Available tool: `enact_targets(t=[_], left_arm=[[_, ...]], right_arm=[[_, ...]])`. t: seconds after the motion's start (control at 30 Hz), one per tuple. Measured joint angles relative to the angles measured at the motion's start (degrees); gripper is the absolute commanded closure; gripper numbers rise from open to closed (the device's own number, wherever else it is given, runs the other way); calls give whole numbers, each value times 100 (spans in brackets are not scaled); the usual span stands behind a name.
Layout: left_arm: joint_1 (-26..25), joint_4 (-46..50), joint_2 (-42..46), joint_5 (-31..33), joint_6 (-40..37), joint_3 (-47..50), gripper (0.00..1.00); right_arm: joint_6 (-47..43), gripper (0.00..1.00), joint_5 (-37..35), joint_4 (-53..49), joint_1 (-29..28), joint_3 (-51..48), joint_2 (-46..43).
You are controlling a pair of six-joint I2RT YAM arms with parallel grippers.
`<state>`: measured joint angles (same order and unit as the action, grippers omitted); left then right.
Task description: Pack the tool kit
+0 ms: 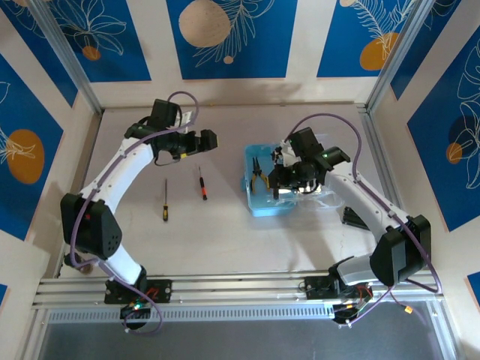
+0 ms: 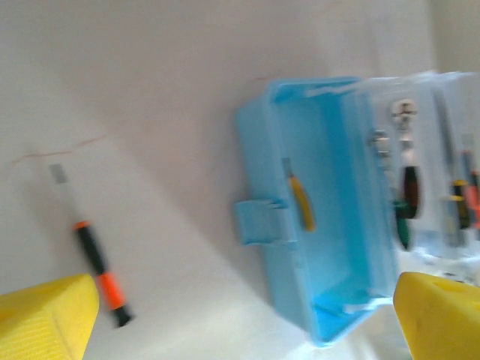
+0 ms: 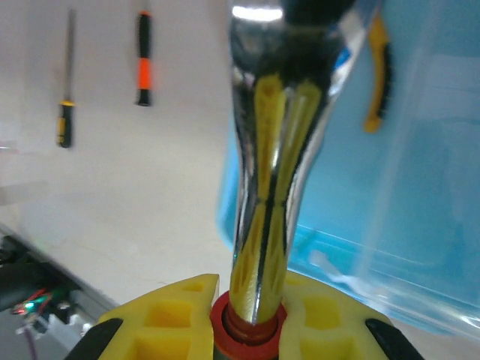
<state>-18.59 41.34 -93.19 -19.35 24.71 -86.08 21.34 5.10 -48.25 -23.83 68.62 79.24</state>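
Right claw (image 3: 251, 319) clamped narrow on a chrome-shafted tool (image 3: 274, 150), poised over the open case (image 1: 259, 204). My read: the step is setting it inside.

Best done slowly, with the shaft in line with the case's long side and clear of the pliers (image 1: 257, 174) lying in it. Let go only once it rests on the bottom.

Left claw (image 1: 208, 140) spread wide and empty above the surface (image 1: 225, 240), near the red/black screwdriver (image 1: 202, 184). The yellow/black screwdriver (image 1: 166, 201) lies near that one.

Case: light-blue, translucent, clear lid thrown back. It sits centre-right on the surface.
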Motion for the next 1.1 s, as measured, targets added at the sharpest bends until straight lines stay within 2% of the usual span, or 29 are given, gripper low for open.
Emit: enact_targets(t=[0.17,0.47,1.1], left_arm=[[0,555,181,885,-319,280,0],[0,935,284,1606,-431,905,0],[0,901,289,1707,-431,1036,0]], right_arm=[[-317,100,-516,-485,385,181,162],[-636,100,-1093,-695,597,514,748],[-992,100,-1172,-769,614,879,1231]])
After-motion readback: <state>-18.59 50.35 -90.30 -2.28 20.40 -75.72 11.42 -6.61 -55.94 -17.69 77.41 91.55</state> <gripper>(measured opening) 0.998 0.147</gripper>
